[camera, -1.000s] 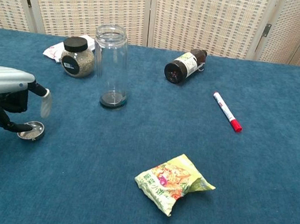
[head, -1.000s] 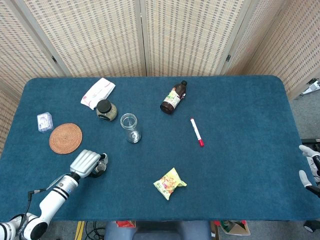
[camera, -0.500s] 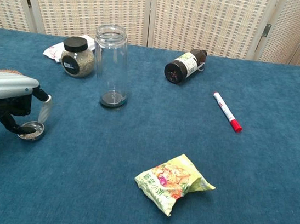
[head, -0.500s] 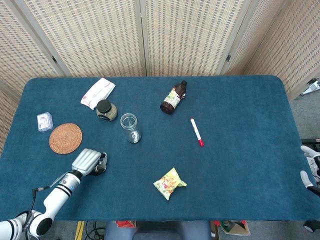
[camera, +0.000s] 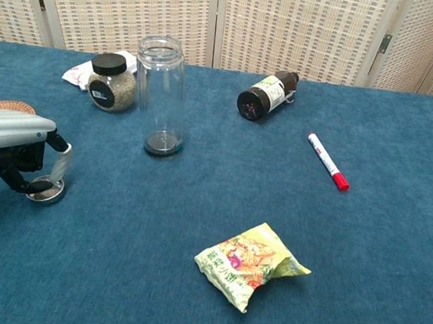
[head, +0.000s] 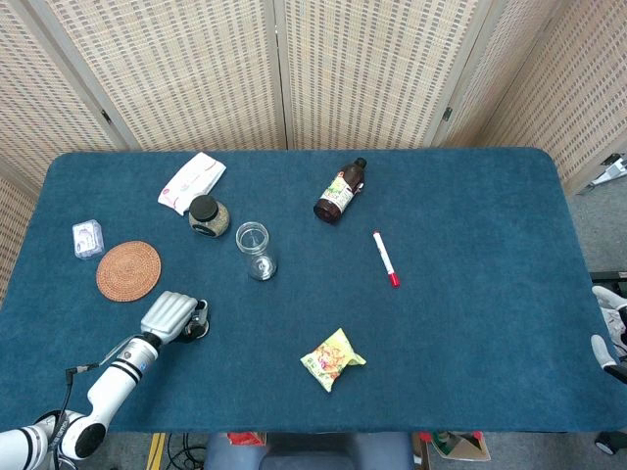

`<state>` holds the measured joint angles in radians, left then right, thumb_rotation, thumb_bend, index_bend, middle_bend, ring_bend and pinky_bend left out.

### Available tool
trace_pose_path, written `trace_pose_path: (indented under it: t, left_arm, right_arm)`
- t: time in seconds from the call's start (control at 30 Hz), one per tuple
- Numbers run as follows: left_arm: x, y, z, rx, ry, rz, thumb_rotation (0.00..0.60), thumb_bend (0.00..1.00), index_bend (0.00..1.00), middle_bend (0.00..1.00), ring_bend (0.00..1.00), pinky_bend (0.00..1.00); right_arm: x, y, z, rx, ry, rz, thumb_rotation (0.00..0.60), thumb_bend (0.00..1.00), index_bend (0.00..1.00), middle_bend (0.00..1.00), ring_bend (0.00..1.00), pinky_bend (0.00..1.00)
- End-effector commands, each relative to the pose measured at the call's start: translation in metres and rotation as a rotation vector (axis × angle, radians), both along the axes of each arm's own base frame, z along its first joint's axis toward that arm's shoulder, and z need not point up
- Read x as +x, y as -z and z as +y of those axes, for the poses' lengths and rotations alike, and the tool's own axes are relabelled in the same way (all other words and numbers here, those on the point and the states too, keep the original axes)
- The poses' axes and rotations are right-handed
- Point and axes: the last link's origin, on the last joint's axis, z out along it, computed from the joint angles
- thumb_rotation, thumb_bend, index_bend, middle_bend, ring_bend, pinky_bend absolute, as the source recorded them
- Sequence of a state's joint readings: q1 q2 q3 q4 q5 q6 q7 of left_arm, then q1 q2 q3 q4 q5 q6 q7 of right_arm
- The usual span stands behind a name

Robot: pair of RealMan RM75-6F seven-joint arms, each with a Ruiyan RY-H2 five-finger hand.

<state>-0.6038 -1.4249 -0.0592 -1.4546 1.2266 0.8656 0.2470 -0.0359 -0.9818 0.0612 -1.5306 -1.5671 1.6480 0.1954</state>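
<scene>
- The left hand (camera: pixel 12 153), silver-shelled with dark fingers, hangs low over the near left part of the table (head: pixel 470 323); its fingers curl down and a dark fingertip (camera: pixel 38 184) touches the small round metal lid (camera: pixel 47 189).
- The lid lies flat on the cloth, shallow and shiny, directly under the fingers. In the head view the hand (head: pixel 172 316) covers most of it, and only a bright edge of the lid (head: pixel 196 327) shows at its right side.
- Whether the lid is pinched or only touched, the pictures do not settle.
- The right hand (head: pixel 609 331) shows only as white parts at the far right edge of the head view, off the table; how its fingers lie cannot be told.
- The table is covered in a deep blue, napped cloth.
- A tall clear glass jar (camera: pixel 160 95) stands upright and open-topped, well beyond the lid towards the middle.
- A squat jar with a black cap (camera: pixel 112 82), filled with pale grains, stands just left of the glass jar and behind it.
- A white, crinkled packet (head: pixel 192 181) lies behind the squat jar.
- A round woven mat (head: pixel 128 270) lies flat near the left hand, with a small clear plastic box (head: pixel 87 238) beyond it.
- A brown bottle (camera: pixel 266 95) with a paper label lies on its side, base towards the chest camera.
- A white marker with a red cap (camera: pixel 327 161) lies right of the middle.
- A puffy yellow-green snack bag (camera: pixel 249 263) lies near the front edge.
</scene>
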Motion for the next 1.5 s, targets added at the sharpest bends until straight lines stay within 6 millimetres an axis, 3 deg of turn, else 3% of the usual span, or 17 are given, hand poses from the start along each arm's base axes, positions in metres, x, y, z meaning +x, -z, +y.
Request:
trace_pose_path:
  t: [0.03, 0.33, 0.5, 0.8, 1.13, 1.5]
  left_arm:
    - [0.000, 0.000, 0.000, -0.001, -0.002, -0.001, 0.600, 0.41, 0.58, 1.00, 0.98, 1.00]
    - [-0.001, 0.003, -0.002, -0.004, -0.003, -0.003, 0.600, 0.41, 0.61, 1.00, 0.98, 1.00]
    - [-0.002, 0.002, -0.001, 0.003, -0.004, -0.008, 0.600, 0.47, 0.62, 1.00, 0.99, 1.00]
    - [0.002, -0.009, -0.001, 0.022, 0.004, -0.039, 0.600, 0.49, 0.64, 1.00, 0.99, 1.00]
    - [0.030, -0.050, 0.011, 0.075, 0.047, -0.111, 0.600, 0.49, 0.64, 1.00, 0.99, 1.00]
    - [0.080, -0.099, 0.040, 0.166, 0.166, -0.131, 0.600, 0.49, 0.64, 1.00, 0.99, 1.00]
  right_arm:
    - [0.000, 0.000, 0.000, 0.001, 0.001, 0.000, 0.600, 0.37, 0.24, 0.34, 0.13, 0.21]
    - [0.000, 0.000, 0.001, 0.000, 0.001, 0.000, 0.600, 0.37, 0.24, 0.34, 0.13, 0.21]
    - [0.000, 0.000, 0.001, -0.001, 0.003, 0.001, 0.600, 0.37, 0.24, 0.34, 0.13, 0.21]
    - [0.001, 0.000, 0.002, -0.002, 0.000, 0.001, 0.600, 0.37, 0.24, 0.34, 0.13, 0.21]
    - [0.003, -0.001, 0.001, -0.005, -0.006, 0.002, 0.600, 0.37, 0.24, 0.34, 0.13, 0.21]
    - [0.006, 0.001, 0.001, 0.000, -0.014, 0.004, 0.600, 0.37, 0.24, 0.34, 0.13, 0.21]
